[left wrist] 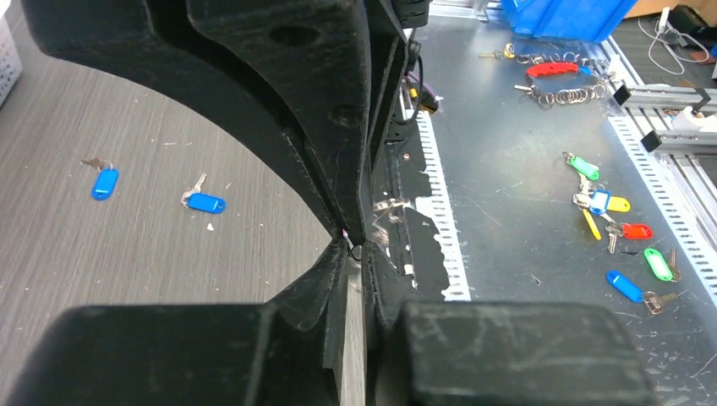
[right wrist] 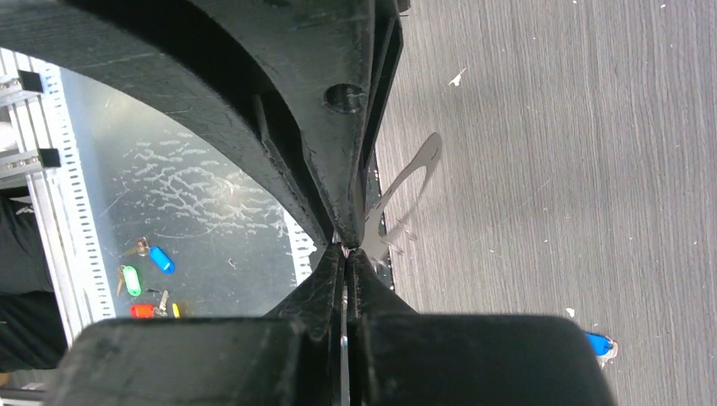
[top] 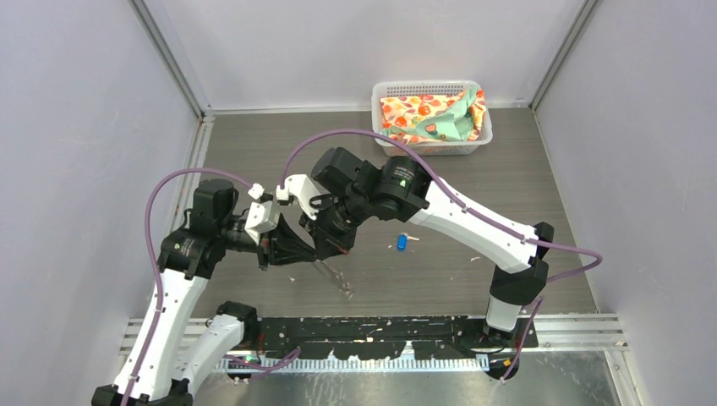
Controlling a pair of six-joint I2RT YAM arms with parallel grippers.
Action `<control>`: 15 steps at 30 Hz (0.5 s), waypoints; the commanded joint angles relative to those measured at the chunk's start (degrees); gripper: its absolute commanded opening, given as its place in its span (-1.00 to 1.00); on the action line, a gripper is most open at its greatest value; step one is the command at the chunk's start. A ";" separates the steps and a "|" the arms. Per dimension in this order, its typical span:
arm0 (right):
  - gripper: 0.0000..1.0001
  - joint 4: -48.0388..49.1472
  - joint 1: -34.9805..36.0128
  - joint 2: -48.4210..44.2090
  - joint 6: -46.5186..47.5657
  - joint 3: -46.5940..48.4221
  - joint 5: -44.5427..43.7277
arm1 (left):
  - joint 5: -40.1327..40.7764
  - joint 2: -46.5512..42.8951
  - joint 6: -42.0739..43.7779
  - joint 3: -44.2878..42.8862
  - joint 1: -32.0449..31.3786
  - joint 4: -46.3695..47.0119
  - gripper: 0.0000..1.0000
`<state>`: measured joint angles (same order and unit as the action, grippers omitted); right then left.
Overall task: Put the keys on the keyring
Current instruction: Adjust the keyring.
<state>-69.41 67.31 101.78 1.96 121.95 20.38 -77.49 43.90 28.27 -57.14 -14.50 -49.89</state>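
Both grippers meet tip to tip above the middle of the table. My right gripper (top: 325, 252) (right wrist: 345, 251) is shut on the keyring (top: 336, 281) (right wrist: 404, 190), a thin silvery loop that hangs slanting from the tips toward the near edge. My left gripper (top: 306, 254) (left wrist: 353, 254) has its jaws almost together, a thin dark wire of the ring pinched at the very tips. Two keys with blue heads lie on the table: one (left wrist: 205, 202) closer, one (left wrist: 105, 182) farther. In the top view only one key (top: 402, 242) shows, right of the grippers.
A white basket (top: 378, 93) holding a patterned cloth (top: 431, 114) stands at the back right. Beyond the table's near edge lies a metal surface with other tagged key bunches (left wrist: 604, 207) and a blue bin (left wrist: 566, 13). Purple cables arch over both arms.
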 commanded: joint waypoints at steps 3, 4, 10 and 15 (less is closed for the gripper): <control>-0.99 3.33 0.40 -0.66 0.44 1.80 1.23 | 0.36 -0.12 3.91 -1.79 -0.60 -3.00 -0.98; -0.99 3.66 0.38 -0.60 0.42 1.88 1.44 | 0.67 -0.14 3.98 -1.65 -0.61 -3.02 -0.99; -0.99 5.82 0.50 -0.79 0.25 1.29 2.28 | 2.15 -0.75 5.04 -0.89 -0.86 -2.89 -0.99; -0.77 7.97 0.51 -1.16 -0.68 0.22 0.48 | 3.62 -1.30 3.43 -0.41 -0.88 -0.62 -0.99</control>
<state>-69.21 67.66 101.93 2.24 121.86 20.93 -75.31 43.42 32.01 -57.23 -14.90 -51.46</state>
